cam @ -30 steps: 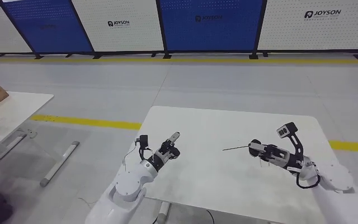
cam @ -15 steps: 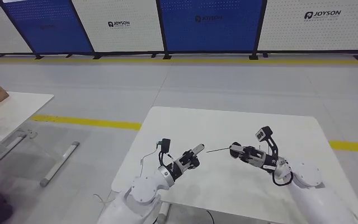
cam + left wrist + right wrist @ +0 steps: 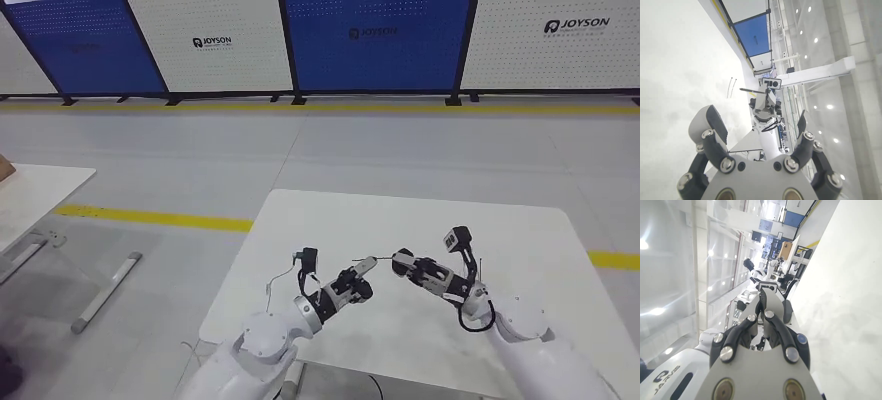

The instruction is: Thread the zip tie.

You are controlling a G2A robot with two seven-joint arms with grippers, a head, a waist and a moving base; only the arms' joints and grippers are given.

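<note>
A thin black zip tie (image 3: 750,91) sticks out sideways from my right gripper (image 3: 401,260), which is shut on it above the middle of the white table (image 3: 420,215). In the right wrist view that gripper (image 3: 762,293) has its fingers pressed together on the tie's dark edge. My left gripper (image 3: 759,113) is open and faces the right one from close by, with nothing between its fingers (image 3: 716,121). From above, the left gripper (image 3: 362,279) sits just beside the tie's free tip (image 3: 378,260).
Two spare zip ties (image 3: 732,87) lie side by side on the table beyond the right arm, also seen from above as zip ties (image 3: 480,266). A second white table (image 3: 40,195) stands far left. A yellow floor line (image 3: 150,216) runs behind.
Both arms have moved in toward each other over the table's middle. The right gripper carried the zip tie leftward, so its tip now lies next to the open left gripper.
</note>
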